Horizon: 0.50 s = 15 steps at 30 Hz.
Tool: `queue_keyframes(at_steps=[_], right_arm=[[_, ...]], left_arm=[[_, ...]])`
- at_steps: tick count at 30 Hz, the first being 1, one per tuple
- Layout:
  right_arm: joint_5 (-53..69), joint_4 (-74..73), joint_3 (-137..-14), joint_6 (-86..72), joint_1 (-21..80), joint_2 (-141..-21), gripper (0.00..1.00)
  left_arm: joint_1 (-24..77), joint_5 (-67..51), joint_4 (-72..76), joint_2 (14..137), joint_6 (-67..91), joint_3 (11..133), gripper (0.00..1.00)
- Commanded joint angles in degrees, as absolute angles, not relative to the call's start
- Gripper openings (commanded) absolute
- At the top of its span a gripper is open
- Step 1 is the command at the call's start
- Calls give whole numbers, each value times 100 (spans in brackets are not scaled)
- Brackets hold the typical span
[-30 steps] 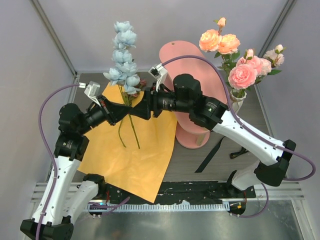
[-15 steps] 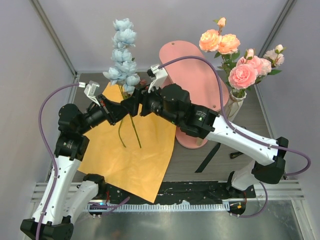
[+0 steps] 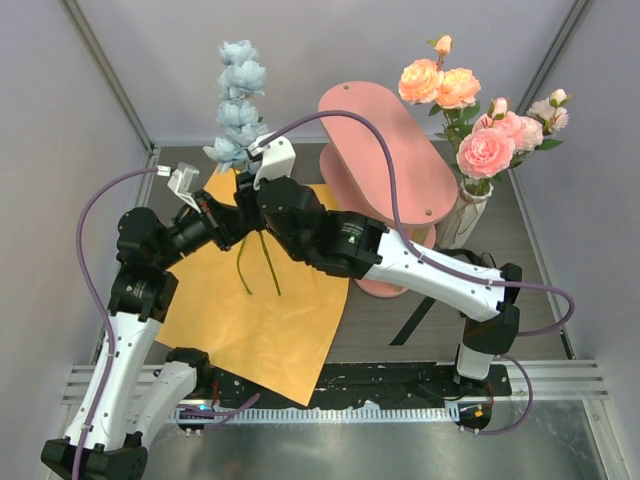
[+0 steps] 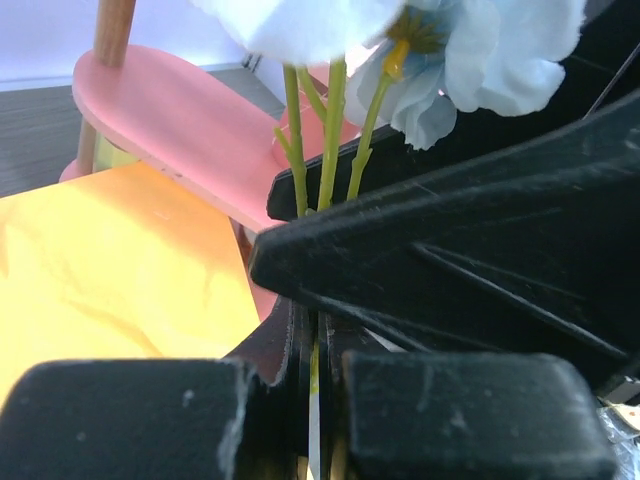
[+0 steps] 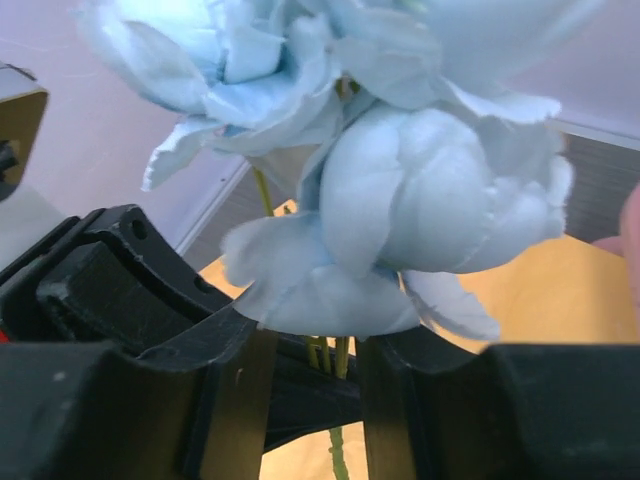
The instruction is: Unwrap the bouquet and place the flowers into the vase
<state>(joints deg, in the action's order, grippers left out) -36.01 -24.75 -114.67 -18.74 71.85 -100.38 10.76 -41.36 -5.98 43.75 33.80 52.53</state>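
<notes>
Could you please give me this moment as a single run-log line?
left fingers: shut on blue flower stem, upright | right fingers: open around same stem, under blooms | roses: in vase | paper: spread flat

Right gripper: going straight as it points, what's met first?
The pale blue artificial flower spray's green stems, between the right gripper's fingers; the left gripper, shut on them, looks just beyond, depth unclear.

Wrapping paper (image 3: 262, 322) lies on the table (image 3: 528, 262) at left, the shelf (image 3: 392, 160) stands right of it, the vase (image 3: 470, 207) right of the shelf, a ribbon (image 3: 418, 310) before the shelf.
</notes>
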Motion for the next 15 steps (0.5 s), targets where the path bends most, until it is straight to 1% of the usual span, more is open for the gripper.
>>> queue_keyframes(at_steps=[1, 5, 6, 9, 10, 11, 12, 13, 14, 15], right_arm=[[-4534, -2689, -12057, -1468, 7470, -10265, 37], [-4702, -3005, -12454, -1406, 7515, -10537, 29], [-4693, -3015, -12463, -1406, 7515, -10564, 17], [-4737, -2962, -12463, -1241, 7515, -10529, 1], [-4720, -2918, -12419, -1083, 7532, -10468, 1], [-4589, -2666, -12323, -846, 7576, -10407, 1], [-4466, -2480, -12209, -470, 7620, -10180, 1], [-4343, -2270, -11869, 396, 7664, -10039, 1], [-4159, -1850, -11656, 900, 7716, -9863, 1], [-4009, -1628, -11393, 1245, 7769, -9374, 1]], left_arm=[[1090, -4052, -589, 4298, 3173, 5326, 0], [1090, -4025, -642, 4272, 3138, 5344, 0], [1090, -4017, -650, 4263, 3138, 5352, 0], [1090, -4008, -694, 4254, 3120, 5396, 1], [1090, -3990, -816, 4245, 3068, 5423, 10], [1099, -3947, -843, 4210, 3033, 5440, 38], [1090, -3851, -852, 4123, 3024, 5414, 52], [1090, -3815, -835, 4052, 2989, 5388, 61], [1099, -3814, -809, 3991, 2971, 5379, 71], [1099, -3893, -791, 3938, 2945, 5362, 73]])
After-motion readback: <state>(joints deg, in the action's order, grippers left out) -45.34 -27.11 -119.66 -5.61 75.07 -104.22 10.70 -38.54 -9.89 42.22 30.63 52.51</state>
